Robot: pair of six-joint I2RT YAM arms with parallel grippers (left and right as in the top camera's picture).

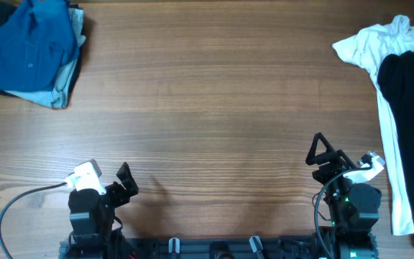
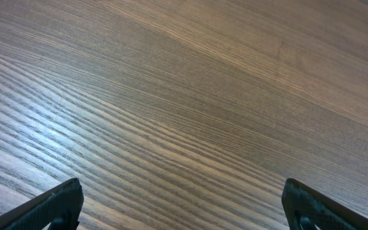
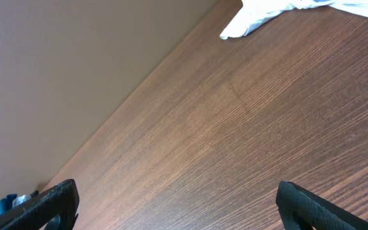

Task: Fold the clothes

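Observation:
A pile of unfolded clothes lies at the right edge: a white garment (image 1: 379,50) with a black garment (image 1: 412,122) on top of it. A stack of blue clothes (image 1: 31,50) sits at the far left corner. My left gripper (image 1: 124,180) is open and empty near the front edge at the left, over bare wood (image 2: 184,211). My right gripper (image 1: 320,152) is open and empty near the front at the right, just left of the white garment's lower part. The right wrist view shows a tip of the white garment (image 3: 260,16) far off.
The wooden table (image 1: 207,122) spans the whole view. A black cable (image 1: 27,196) runs from the left arm's base toward the front left. The arm bases stand along the front edge.

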